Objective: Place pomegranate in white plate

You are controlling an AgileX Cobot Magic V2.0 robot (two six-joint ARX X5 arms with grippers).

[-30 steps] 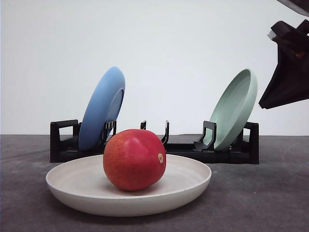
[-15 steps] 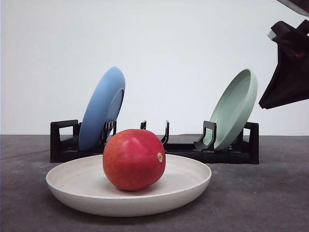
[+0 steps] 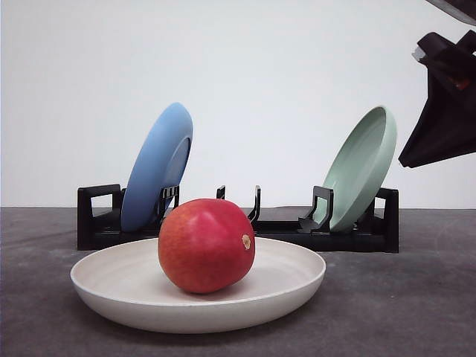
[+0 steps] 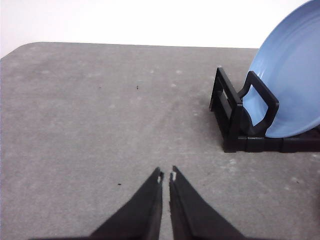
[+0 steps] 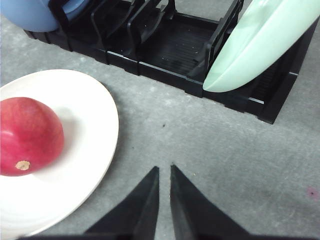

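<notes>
The red pomegranate point(image 3: 207, 245) rests inside the white plate point(image 3: 111, 286) at the front of the table, its tan stem spot turned to the right. The right wrist view shows the pomegranate point(image 5: 27, 136) lying on the white plate point(image 5: 87, 125), with my right gripper point(image 5: 163, 172) shut and empty over bare table beside the plate's rim. In the front view the right arm point(image 3: 446, 111) hangs high at the right edge. My left gripper point(image 4: 166, 176) is shut with nothing in it, above bare table near the rack's blue-plate end.
A black dish rack point(image 3: 238, 227) stands behind the white plate. It holds a blue plate point(image 3: 158, 165) leaning at its left end and a pale green plate point(image 3: 362, 167) at its right end. The grey tabletop point(image 4: 90, 115) spreads out left of the rack.
</notes>
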